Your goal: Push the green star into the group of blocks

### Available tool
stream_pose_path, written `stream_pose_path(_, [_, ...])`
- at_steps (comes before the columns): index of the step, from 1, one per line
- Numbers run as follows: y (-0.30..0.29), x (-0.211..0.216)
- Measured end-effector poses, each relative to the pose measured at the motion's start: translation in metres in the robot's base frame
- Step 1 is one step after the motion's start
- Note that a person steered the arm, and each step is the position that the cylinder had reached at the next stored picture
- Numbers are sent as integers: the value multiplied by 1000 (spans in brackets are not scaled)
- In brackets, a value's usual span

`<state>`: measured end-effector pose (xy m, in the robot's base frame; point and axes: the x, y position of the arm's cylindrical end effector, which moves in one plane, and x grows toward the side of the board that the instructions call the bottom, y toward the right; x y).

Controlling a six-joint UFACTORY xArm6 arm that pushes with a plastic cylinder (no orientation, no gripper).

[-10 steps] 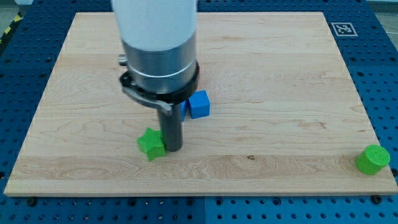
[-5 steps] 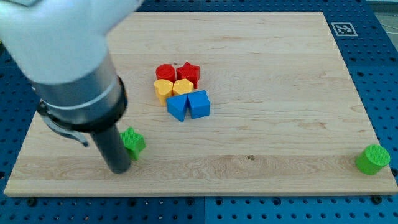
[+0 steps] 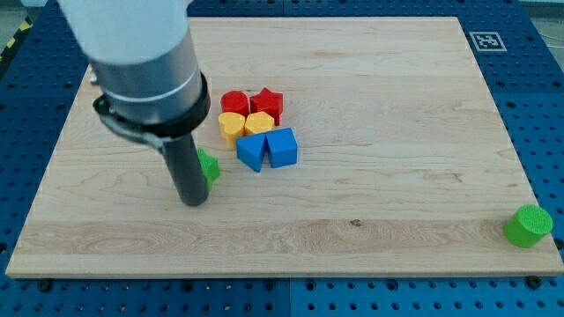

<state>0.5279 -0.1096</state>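
Observation:
The green star (image 3: 210, 165) lies on the wooden board, mostly hidden behind my rod, just left of the group of blocks. My tip (image 3: 194, 202) rests on the board at the star's lower left, touching or nearly touching it. The group holds a red cylinder (image 3: 234, 101), a red star (image 3: 267, 103), two yellow blocks (image 3: 231, 126) (image 3: 259, 124) and two blue blocks (image 3: 250, 151) (image 3: 282, 147). The star sits a small gap left of the nearer blue block.
A green cylinder (image 3: 528, 225) stands near the board's bottom right corner. A fiducial marker (image 3: 486, 40) is at the top right corner. The board's bottom edge (image 3: 264, 275) runs well below my tip. The arm's wide body covers the board's upper left.
My tip swept left, then came back right and up. The green star moved left, then up and right, ending closer to the group of blocks.

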Motion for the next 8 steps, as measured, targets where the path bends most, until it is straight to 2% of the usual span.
stream_pose_path(3, [-9,-68])
stream_pose_path(4, [-10,-72])
stream_pose_path(5, [-10,-70])
stream_pose_path(7, [5,-10])
stream_pose_path(8, [42,16])
